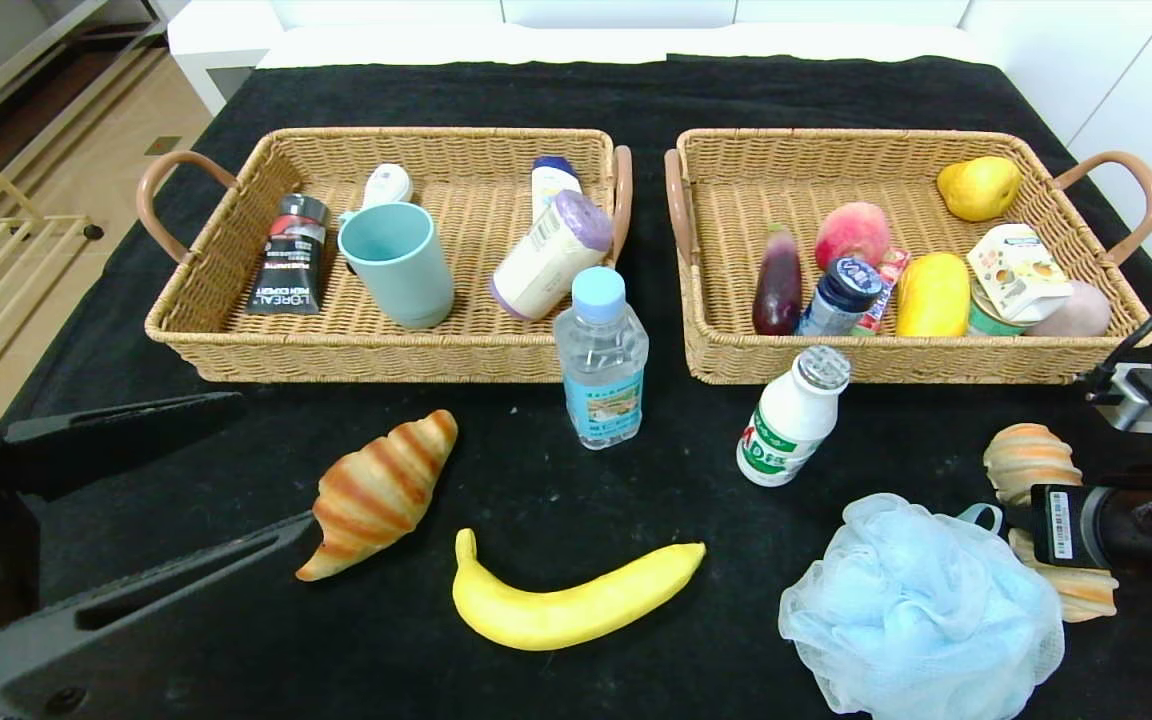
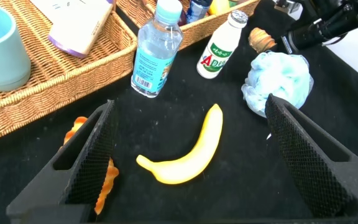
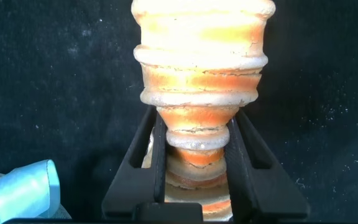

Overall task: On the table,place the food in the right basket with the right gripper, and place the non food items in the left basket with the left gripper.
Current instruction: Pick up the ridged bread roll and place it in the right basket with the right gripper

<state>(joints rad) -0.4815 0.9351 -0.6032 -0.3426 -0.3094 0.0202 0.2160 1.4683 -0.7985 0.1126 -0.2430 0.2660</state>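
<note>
My right gripper [image 1: 1024,522] is at the table's right front, shut on a striped croissant [image 1: 1031,458] that lies on the black cloth; in the right wrist view its fingers [image 3: 156,155] press both sides of the croissant's narrow middle [image 3: 197,74]. My left gripper [image 1: 271,462] hovers open and empty at the left front, above a second croissant [image 1: 376,490] and a banana [image 1: 566,600]; the left wrist view shows the banana [image 2: 188,155] between its spread fingers. A water bottle [image 1: 601,360], a white drink bottle [image 1: 791,420] and a blue bath pouf [image 1: 921,610] sit on the table.
The left wicker basket [image 1: 376,355] holds a teal cup, a black tube and lotion bottles. The right wicker basket [image 1: 936,368] holds fruit, an eggplant, a can and packets. The pouf lies right beside the held croissant.
</note>
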